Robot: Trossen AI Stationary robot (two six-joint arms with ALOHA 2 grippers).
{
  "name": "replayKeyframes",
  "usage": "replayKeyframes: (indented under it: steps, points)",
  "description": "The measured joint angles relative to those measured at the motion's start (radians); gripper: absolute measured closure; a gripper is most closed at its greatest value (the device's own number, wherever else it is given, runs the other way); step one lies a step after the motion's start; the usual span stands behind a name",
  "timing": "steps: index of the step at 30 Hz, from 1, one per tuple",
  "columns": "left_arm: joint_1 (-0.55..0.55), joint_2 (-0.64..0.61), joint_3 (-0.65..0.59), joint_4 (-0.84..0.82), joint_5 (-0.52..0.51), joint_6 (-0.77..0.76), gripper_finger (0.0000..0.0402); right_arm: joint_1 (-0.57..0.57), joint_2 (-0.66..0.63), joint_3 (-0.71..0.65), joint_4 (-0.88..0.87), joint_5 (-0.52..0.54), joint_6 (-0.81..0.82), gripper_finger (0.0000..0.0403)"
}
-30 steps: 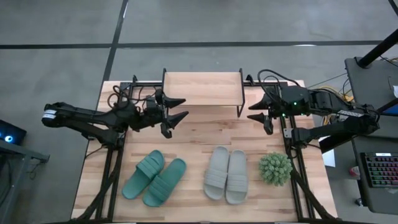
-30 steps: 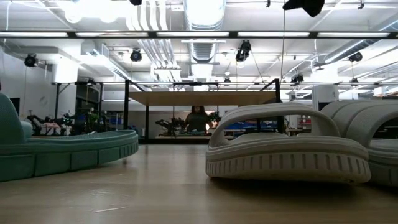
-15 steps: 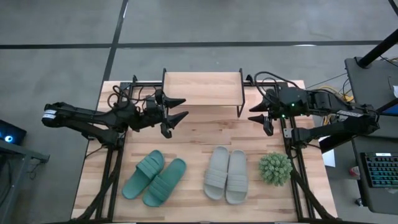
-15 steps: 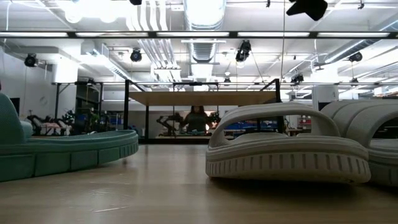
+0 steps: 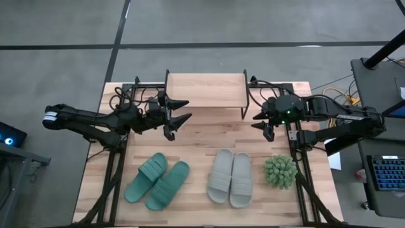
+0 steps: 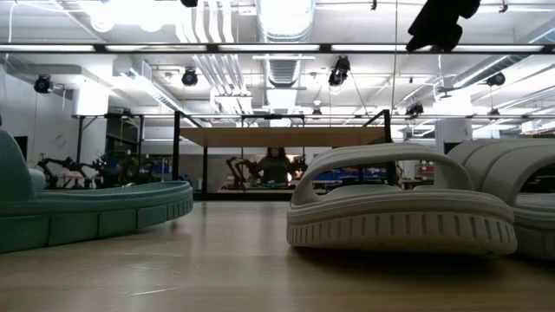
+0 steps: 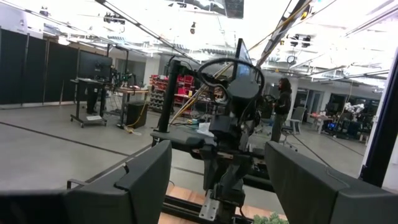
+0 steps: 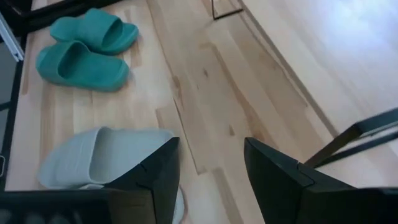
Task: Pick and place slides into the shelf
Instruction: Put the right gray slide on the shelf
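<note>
Where planks run pale, wooden tabletop (image 5: 202, 142) amid grey floor (image 5: 63, 25).

teal slides (image 5: 157, 185), grey slides (image 5: 231, 178), shelf (image 5: 205, 90)

From my seat, bare light-wood tabletop (image 5: 209, 134) lies open between the low wooden-topped shelf on thin black legs (image 5: 205, 90) and the teal foam slides (image 5: 157, 181) and grey-white foam slides (image 5: 231, 178). A spiky green plant ball (image 5: 280, 171) crowds the grey pair's right flank.
</note>
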Motion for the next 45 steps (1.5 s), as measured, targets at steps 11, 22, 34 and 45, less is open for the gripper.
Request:
replayKeyframes:
  steps: [11,22,34,45]
  points:
    - [0.001,0.000,0.000,0.000,0.000,0.000,0.0158,0.000,0.000,-0.057,0.009,-0.097,0.048,0.0238]
    - [0.001,0.006,-0.001,0.002,-0.003,0.000,0.0158,0.000,0.006,-0.091,0.012,-0.197,0.070,0.0241]
    - [0.001,0.021,-0.002,0.002,-0.022,-0.001,0.0158,0.000,0.114,-0.091,0.017,-0.321,0.061,0.0248]
    - [0.000,0.024,-0.002,0.000,-0.028,0.000,0.0158,0.001,0.206,-0.091,0.005,-0.371,0.060,0.0248]
